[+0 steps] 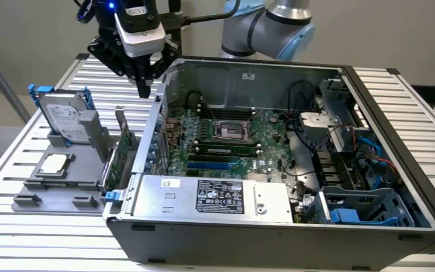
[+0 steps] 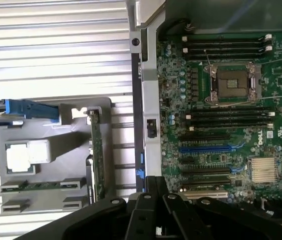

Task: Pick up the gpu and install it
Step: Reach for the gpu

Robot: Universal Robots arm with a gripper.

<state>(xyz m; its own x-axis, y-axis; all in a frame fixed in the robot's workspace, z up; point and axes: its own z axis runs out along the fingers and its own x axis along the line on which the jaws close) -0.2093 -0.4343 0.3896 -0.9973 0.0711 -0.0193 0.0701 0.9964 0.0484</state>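
The gpu point(image 1: 118, 161), a single card, stands on edge in the grey holder point(image 1: 51, 190), along the holder's side nearest the computer case point(image 1: 278, 238). There is one case, lying open with its motherboard point(image 1: 233, 141) exposed. It rests with the one holder on a slatted metal table point(image 1: 399, 102), and a plain pale wall stands behind. The holder also carries one hard drive point(image 1: 65, 116) with blue rails, upright, and one square CPU chip point(image 1: 54, 164), lying flat. Only a narrow gap separates the card from the case wall, and the air above the card is open. The one gripper point(image 1: 143, 85) hangs above the case's rear corner, a short way from the card, with its fingers pressed together on nothing.
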